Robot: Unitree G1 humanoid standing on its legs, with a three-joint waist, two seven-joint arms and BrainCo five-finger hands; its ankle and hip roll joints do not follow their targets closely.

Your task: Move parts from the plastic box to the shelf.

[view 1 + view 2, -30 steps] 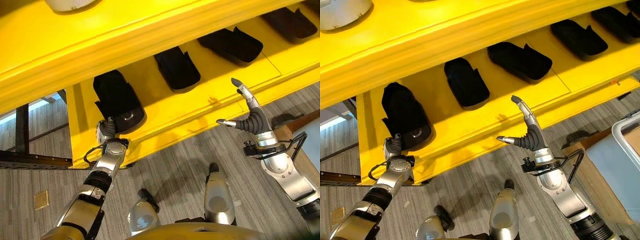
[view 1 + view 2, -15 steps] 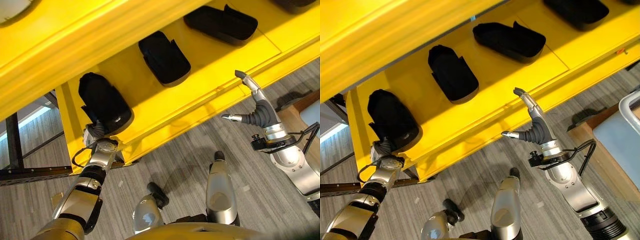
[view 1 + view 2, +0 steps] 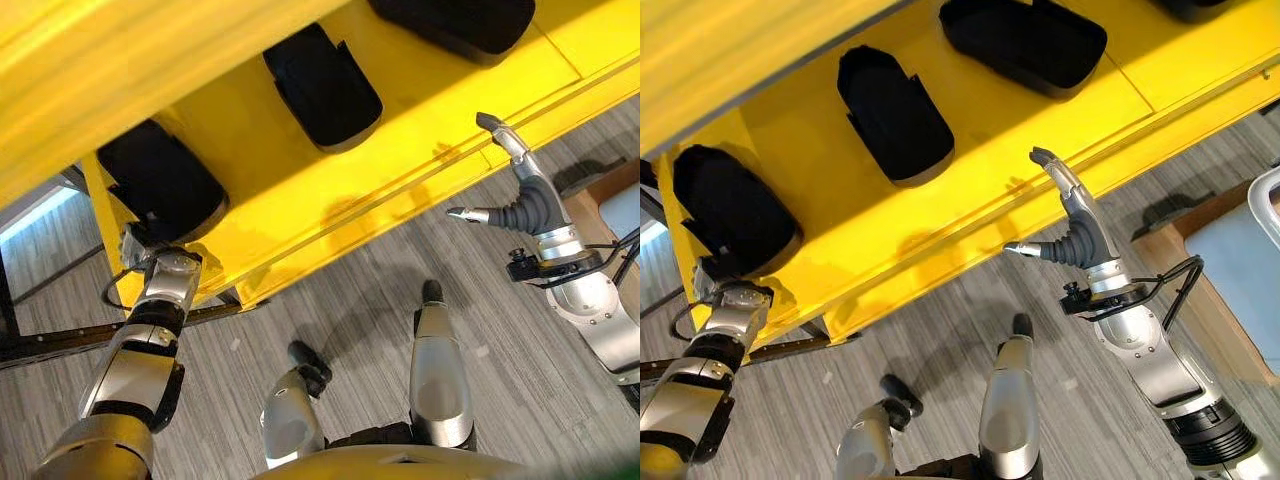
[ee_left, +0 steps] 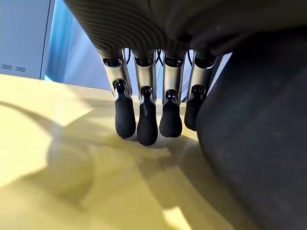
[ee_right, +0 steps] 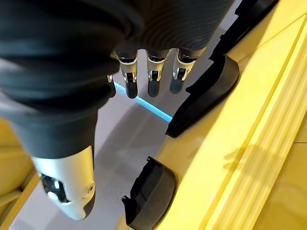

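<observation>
At least four black parts lie in a row on the yellow shelf [image 3: 300, 190]. My left hand [image 3: 140, 243] is at the near end of the leftmost part [image 3: 160, 180]. In the left wrist view its fingers [image 4: 146, 120] are straight, tips resting on the shelf surface [image 4: 72, 182] right beside that part [image 4: 254, 143], but the hand is closed. My right hand [image 3: 525, 205] hangs open in front of the shelf's edge, fingers straight and thumb spread, holding nothing. Past its fingers [image 5: 153, 81], the right wrist view shows at least three black parts [image 5: 206, 91] on the shelf.
A middle part [image 3: 320, 90] and further ones [image 3: 1025, 40] sit on the same shelf level. A thick yellow upper beam [image 3: 120, 60] overhangs them. A pale blue plastic box [image 3: 1250, 280] on a brown stand is at the right edge. A black frame bar [image 3: 60, 340] runs low on the left.
The camera has shifted, so the shelf sits higher and further left in view. My left hand stays at the leftmost part's near end. The right hand remains raised and open.
</observation>
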